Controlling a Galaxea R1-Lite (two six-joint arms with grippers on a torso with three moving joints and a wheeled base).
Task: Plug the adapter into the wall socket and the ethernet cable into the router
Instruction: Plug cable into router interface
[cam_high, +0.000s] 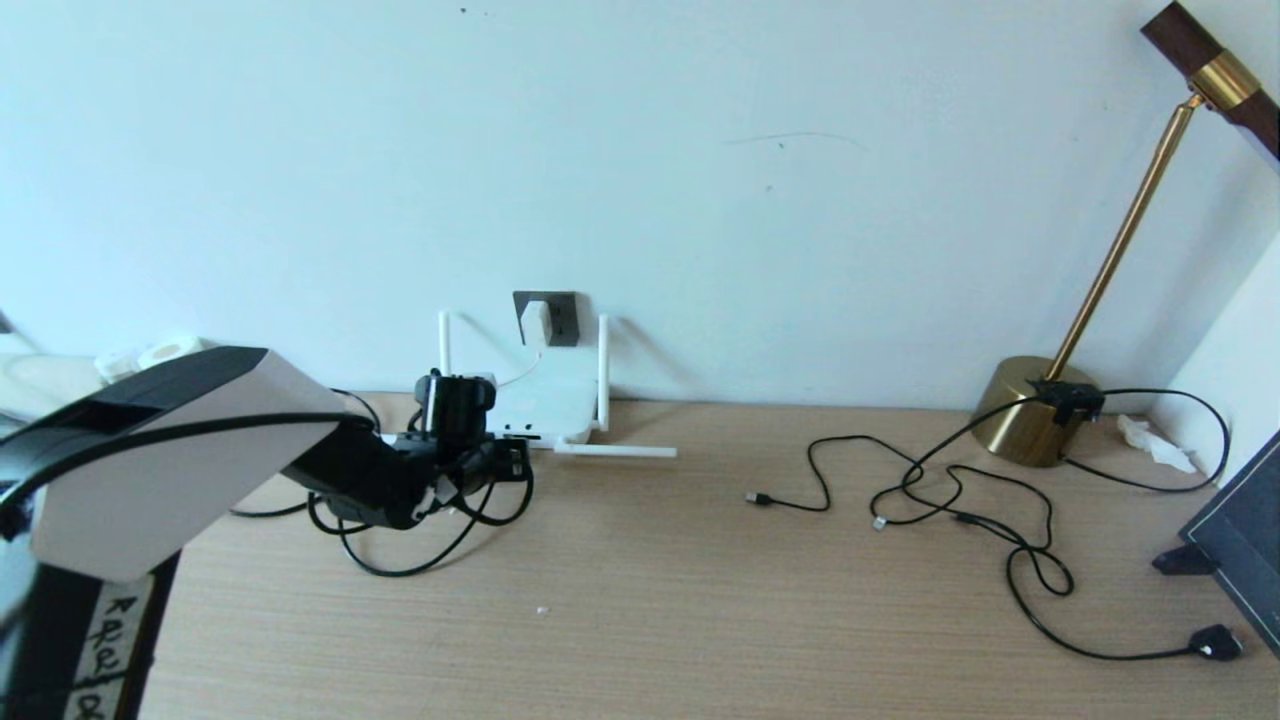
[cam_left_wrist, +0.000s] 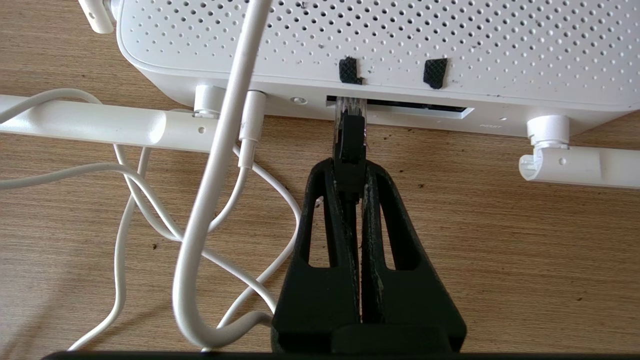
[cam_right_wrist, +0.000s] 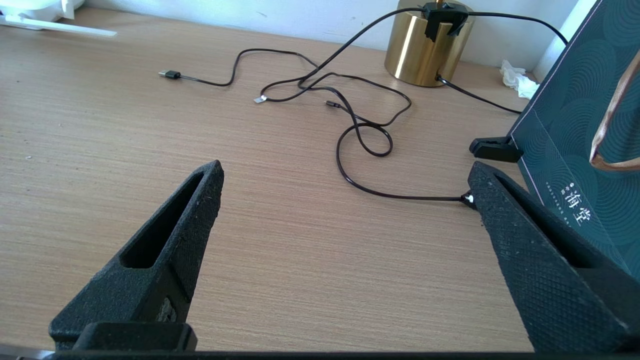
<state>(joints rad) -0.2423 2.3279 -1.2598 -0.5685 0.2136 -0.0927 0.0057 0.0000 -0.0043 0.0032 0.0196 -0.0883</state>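
The small white cube-shaped adapter (cam_high: 533, 322) sits in the dark grey square wall socket (cam_high: 548, 317) on the pale wall, and its thin white cord (cam_high: 515, 377) goes down toward the flat white router (cam_high: 540, 405) with slim stick antennas, which lies on the wooden table (cam_high: 700, 600) just under the socket.

The left gripper (cam_left_wrist: 350, 172) is at the front edge of the router (cam_left_wrist: 380, 45), where the dark ports are. Its two black fingers (cam_left_wrist: 320, 220) are pressed together on the black ethernet cable (cam_left_wrist: 350, 145), just behind the plug. The clear tip of the plug is at the mouth of the long port slot (how deep it has entered, I cannot tell). White cords (cam_left_wrist: 210, 190) lie in loops on the table beside the gripper. In the head view the slack of the black cable (cam_high: 420, 555) lies in a loop below the left gripper (cam_high: 510, 460).

The right gripper (cam_right_wrist: 345, 200) hangs over the bare wood at the right side, with its fingers (cam_right_wrist: 200, 200) wide apart and nothing between them. In front of it lie thin black cables (cam_right_wrist: 360, 130), a brass lamp base (cam_right_wrist: 425, 47) and a dark green box (cam_right_wrist: 575, 125).
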